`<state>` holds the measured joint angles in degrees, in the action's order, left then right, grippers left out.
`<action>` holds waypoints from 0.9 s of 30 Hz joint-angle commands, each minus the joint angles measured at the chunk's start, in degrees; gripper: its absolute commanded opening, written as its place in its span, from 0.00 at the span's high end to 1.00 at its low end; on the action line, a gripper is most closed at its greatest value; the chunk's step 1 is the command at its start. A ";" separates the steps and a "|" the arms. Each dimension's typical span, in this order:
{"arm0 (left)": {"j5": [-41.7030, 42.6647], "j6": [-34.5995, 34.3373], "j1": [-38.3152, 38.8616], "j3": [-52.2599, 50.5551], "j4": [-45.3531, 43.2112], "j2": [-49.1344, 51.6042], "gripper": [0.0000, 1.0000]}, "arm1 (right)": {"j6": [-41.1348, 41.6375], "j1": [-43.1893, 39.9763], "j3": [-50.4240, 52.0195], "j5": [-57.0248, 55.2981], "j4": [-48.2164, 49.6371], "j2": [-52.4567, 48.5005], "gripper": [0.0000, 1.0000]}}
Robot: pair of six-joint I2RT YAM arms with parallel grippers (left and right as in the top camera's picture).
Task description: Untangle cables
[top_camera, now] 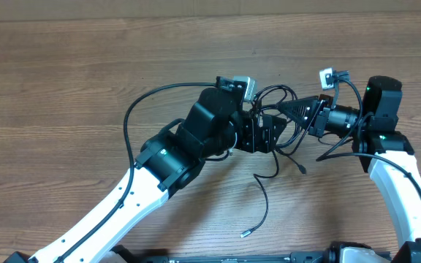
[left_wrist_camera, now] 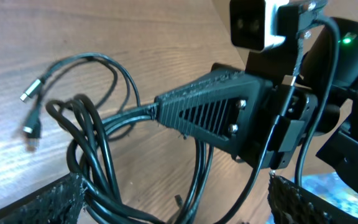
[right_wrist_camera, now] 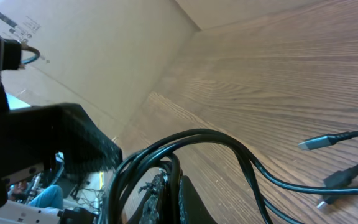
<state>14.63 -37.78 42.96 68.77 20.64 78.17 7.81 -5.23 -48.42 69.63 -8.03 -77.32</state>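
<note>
The cables (top_camera: 280, 135) are a tangle of thin black cords held up between my two grippers at mid-table. One loose strand trails toward me and ends in a small plug (top_camera: 246, 234). My right gripper (right_wrist_camera: 174, 171) is shut on a few strands of the cables (right_wrist_camera: 229, 146); in the left wrist view its ribbed black finger (left_wrist_camera: 204, 115) pinches them at its tip. My left gripper (left_wrist_camera: 176, 186) stands wide open, and the cables (left_wrist_camera: 98, 180) pass between its fingers (left_wrist_camera: 61, 199). Two plugs (left_wrist_camera: 33, 87) hang at the left of that view.
The wooden table (top_camera: 64, 80) lies under everything. A thicker black arm wire (top_camera: 134, 109) loops out left of the left arm. The right arm's camera (left_wrist_camera: 253, 25) sits close above the right gripper. Cardboard (right_wrist_camera: 92, 56) stands beyond the table edge.
</note>
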 commanded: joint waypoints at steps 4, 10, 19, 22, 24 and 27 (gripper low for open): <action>3.06 -4.37 -0.28 0.48 1.92 0.87 0.00 | -0.57 0.02 -0.72 0.52 1.51 0.35 0.96; 1.33 -6.38 -0.28 0.50 4.33 0.87 0.00 | -0.57 0.02 -0.72 0.31 1.99 0.35 0.96; -3.76 -8.11 -0.31 0.48 5.68 0.92 0.12 | -0.59 0.02 -0.72 0.35 1.99 0.35 0.96; -5.79 -8.11 -0.28 0.48 5.70 0.92 0.27 | -0.57 0.02 -0.72 0.39 1.99 0.35 0.96; -6.54 -8.11 -0.28 0.48 5.70 0.92 0.27 | -0.57 0.02 -0.72 0.66 1.99 0.35 0.96; -7.34 -8.11 -0.28 0.48 5.70 0.92 0.25 | -0.57 0.02 -0.72 1.22 2.01 0.35 0.96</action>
<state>9.76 -45.52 42.96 68.77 26.24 78.78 7.68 -5.21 -48.42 69.56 -6.59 -77.32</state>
